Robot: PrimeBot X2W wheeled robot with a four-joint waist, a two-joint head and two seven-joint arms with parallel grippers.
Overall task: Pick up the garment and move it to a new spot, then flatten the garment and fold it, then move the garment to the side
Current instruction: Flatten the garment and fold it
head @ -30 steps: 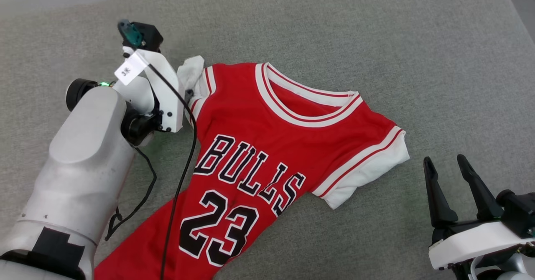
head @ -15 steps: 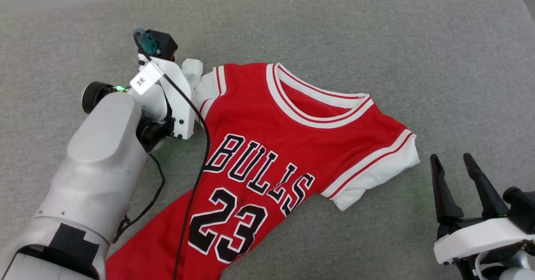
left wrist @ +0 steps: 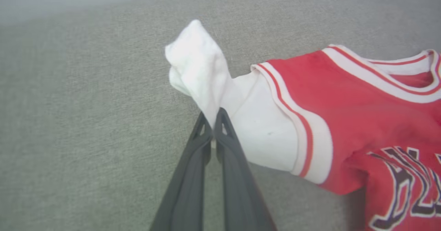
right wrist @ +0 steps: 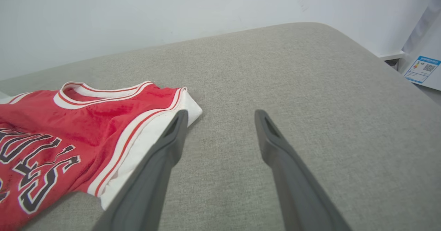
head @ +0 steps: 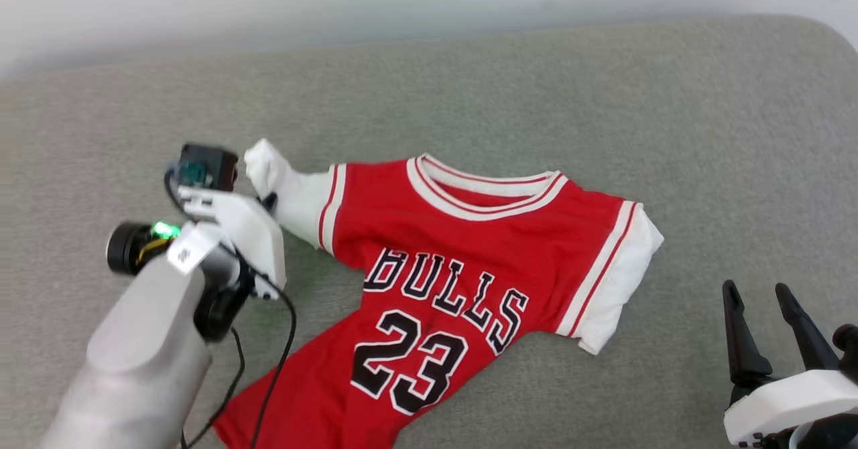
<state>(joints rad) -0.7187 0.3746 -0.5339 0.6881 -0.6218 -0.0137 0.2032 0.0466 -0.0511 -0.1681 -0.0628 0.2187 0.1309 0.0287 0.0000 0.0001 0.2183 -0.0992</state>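
Grey padded surface point(head: 603, 100) | garment point(head: 482, 241) lies face-up at centre | left tool point(left wrist: 214, 119) clamped on its white sleeve tip point(left wrist: 200, 62) | right tool point(right wrist: 220, 115) apart, empty, near other sleeve point(right wrist: 134, 155) | risk: thin single-point pinch may slip under lift, letting fabric drag and bunch.

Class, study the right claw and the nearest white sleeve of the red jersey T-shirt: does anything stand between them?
Nothing visible does. Only bare grey fabric surface lies between the open right claw and the white short sleeve of the red jersey T-shirt; in the head view the two are apart.
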